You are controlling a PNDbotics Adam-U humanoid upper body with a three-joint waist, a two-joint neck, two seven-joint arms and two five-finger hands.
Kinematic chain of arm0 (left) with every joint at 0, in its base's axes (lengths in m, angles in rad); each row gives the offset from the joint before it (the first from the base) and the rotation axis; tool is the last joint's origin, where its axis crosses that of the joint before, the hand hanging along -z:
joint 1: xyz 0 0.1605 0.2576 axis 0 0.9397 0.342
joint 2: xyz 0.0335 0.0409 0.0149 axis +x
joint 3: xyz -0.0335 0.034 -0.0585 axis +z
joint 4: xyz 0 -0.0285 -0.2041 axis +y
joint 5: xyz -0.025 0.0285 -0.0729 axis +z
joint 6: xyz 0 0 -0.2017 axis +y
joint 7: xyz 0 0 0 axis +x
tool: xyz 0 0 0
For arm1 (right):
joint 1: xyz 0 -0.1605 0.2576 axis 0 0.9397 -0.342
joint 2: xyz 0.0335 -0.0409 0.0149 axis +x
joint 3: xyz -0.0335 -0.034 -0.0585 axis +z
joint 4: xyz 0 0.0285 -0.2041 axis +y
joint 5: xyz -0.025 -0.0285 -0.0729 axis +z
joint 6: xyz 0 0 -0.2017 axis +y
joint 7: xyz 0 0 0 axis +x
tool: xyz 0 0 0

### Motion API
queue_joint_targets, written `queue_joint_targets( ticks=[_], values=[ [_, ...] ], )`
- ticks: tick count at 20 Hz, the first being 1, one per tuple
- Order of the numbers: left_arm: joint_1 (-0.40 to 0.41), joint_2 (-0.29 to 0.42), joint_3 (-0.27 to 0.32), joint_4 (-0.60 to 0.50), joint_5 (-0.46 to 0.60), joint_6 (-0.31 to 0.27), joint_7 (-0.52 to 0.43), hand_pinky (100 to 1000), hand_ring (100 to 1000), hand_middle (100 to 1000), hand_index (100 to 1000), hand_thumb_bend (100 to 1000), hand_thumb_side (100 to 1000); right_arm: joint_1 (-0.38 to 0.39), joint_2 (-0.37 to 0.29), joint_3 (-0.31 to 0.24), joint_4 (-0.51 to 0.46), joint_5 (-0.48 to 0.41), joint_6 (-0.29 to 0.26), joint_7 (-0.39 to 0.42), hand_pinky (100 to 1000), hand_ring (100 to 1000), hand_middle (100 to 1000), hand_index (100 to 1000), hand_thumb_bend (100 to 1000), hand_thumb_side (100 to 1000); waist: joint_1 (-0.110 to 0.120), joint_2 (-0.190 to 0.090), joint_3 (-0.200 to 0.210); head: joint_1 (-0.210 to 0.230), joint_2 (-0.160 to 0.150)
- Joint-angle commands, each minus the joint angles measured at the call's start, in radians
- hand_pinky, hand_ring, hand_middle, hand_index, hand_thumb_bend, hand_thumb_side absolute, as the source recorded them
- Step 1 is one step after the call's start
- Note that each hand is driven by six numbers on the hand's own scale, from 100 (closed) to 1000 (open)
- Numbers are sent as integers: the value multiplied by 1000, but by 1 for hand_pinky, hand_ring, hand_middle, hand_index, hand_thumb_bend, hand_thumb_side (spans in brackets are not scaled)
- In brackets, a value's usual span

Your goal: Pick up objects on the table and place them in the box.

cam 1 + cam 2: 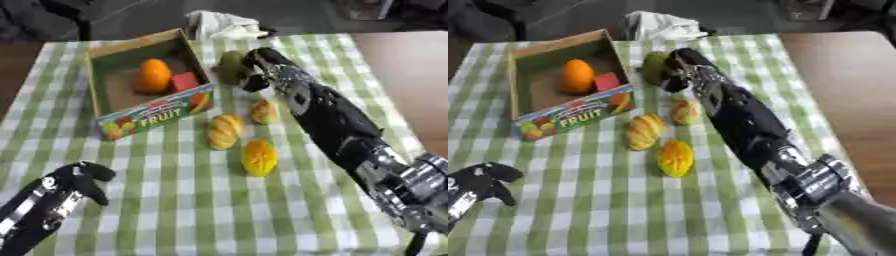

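1. Right hand (258, 67) curls its fingers around a green pear (230, 66), just right of the fruit box (156, 116).
2. Left hand (80, 180) rests curled, holding nothing, at the lower left.

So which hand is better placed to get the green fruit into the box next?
The right hand. It is already at the green fruit, beside the box, fingers seemingly curled on it. The left hand sits idle at the near left corner, far from any fruit.
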State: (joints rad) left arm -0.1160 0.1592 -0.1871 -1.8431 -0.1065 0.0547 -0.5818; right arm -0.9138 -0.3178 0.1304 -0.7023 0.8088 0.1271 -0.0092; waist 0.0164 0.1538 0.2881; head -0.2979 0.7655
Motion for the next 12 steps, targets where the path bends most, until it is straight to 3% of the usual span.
queue_joint_targets(
  ticks=[1, 6, 12],
  values=[
    [-7, 12, 8, -20, 4, 1, 3, 596, 517, 698, 704, 100, 758, -17, -10, -4, -46, 6, 35, -132, 647, 777, 335, 346, 100, 100, -1, -12, 0, 0, 5],
    [-6, 13, 10, -19, 3, 2, 5, 596, 517, 698, 704, 100, 758, -32, -28, 15, -134, -99, 44, -232, 636, 778, 320, 327, 100, 100, -3, -14, -4, 3, 5],
    [-7, 13, 8, -19, 3, 0, 2, 597, 517, 698, 704, 100, 758, -61, -47, 85, -313, -220, 42, -171, 640, 783, 324, 330, 100, 100, -6, -17, -4, 3, 5]
  ],
)
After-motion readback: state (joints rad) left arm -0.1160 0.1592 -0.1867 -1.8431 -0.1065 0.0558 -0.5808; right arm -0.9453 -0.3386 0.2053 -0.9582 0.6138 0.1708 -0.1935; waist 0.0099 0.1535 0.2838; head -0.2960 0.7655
